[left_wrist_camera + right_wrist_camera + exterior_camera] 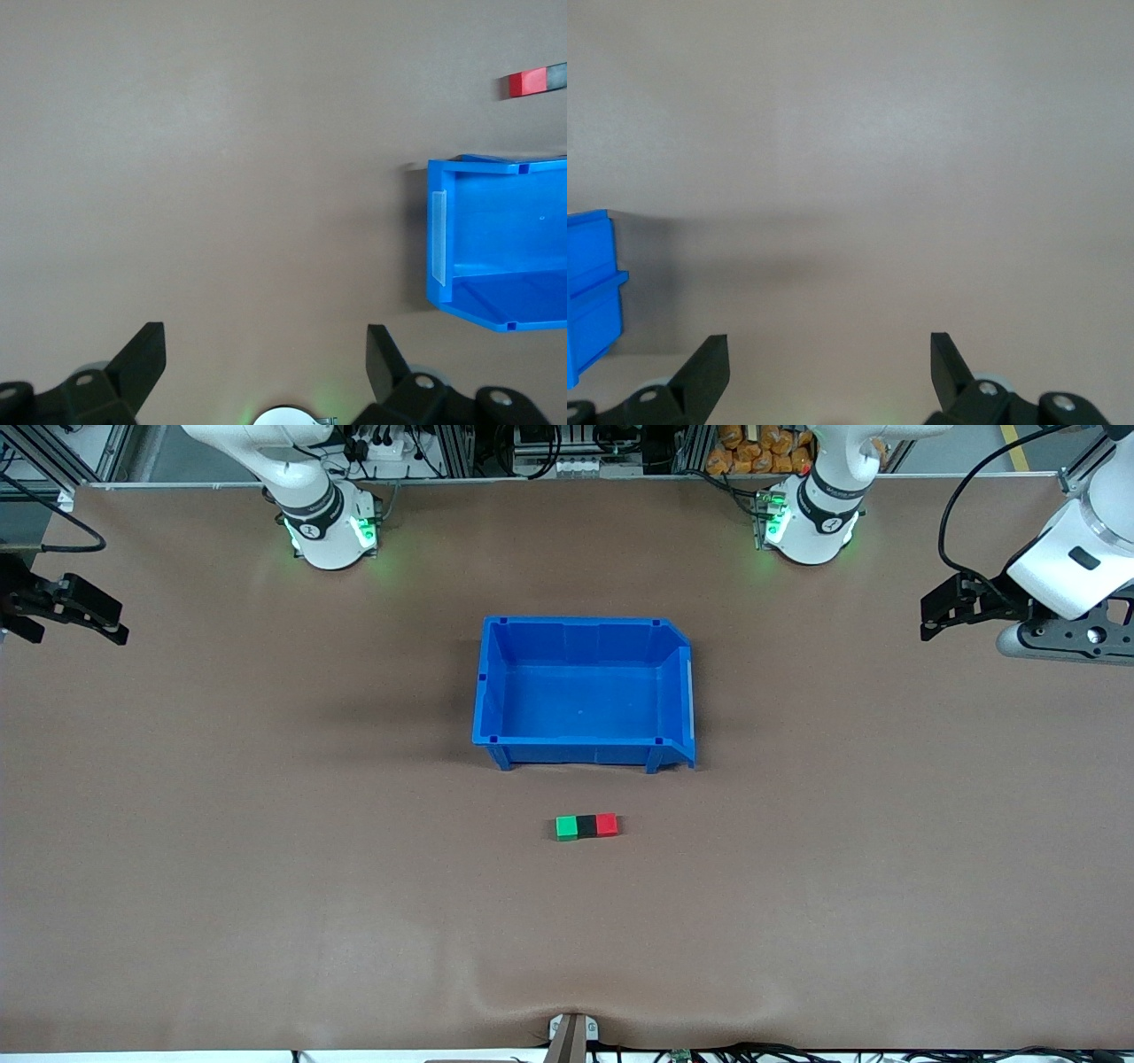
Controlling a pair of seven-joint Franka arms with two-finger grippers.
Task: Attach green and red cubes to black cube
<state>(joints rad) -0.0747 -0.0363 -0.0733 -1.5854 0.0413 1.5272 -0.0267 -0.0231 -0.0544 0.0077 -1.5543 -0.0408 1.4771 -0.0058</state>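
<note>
I see my left gripper (930, 615) hanging with fingers spread wide over the table's left-arm end, holding nothing; that arm waits. My right gripper (111, 627) hangs over the right-arm end, likewise agape and empty. Between them sits the open blue plastic bin (496, 691). Nearer the front camera, the small bright green cube (566, 828), matte black cube (586, 826) and bright red cube (606, 825) lie touching in a row, black in the middle.

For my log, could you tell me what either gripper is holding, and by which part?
Nothing is held. The left gripper and right gripper wait open at the table's ends; the cubes lie untouched.
</note>
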